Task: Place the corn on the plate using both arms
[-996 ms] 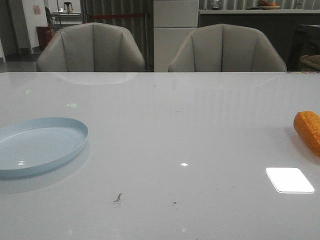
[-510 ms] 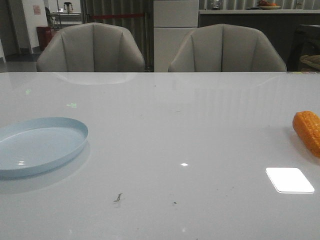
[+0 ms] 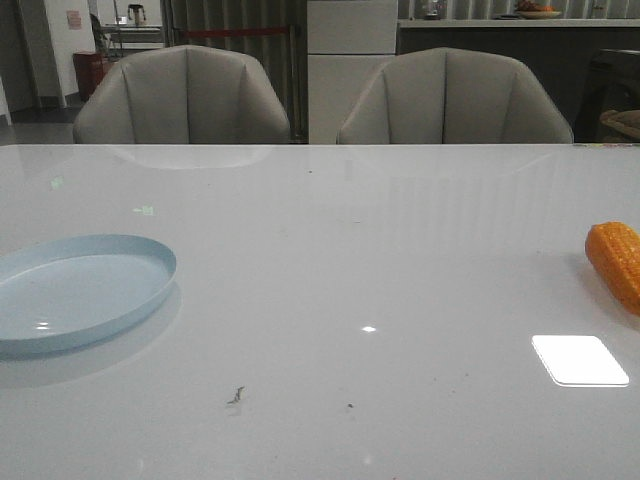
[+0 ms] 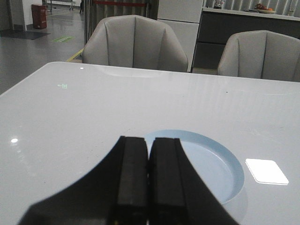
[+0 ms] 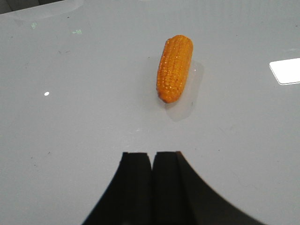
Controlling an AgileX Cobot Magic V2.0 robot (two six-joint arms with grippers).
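The corn [image 5: 175, 68] lay on its side on the glossy white bench [image 3: 360, 260], out ahead of the right gripper [image 5: 151, 161] and clear of it, nothing touching the cob. That gripper's black fingers [image 5: 136, 187] were pressed together with only a thin seam between them, holding nothing. The left gripper [image 4: 148, 150] was likewise squeezed closed and empty, hanging just short of the pale-blue plate [image 4: 220, 164], whose near rim ran behind its fingertips. From the front, the plate [image 3: 120, 250] and the corn [image 3: 617, 262] sat well apart, at opposite sides of the bench. Two grey chairs [image 3: 183, 95] stood beyond the far edge.
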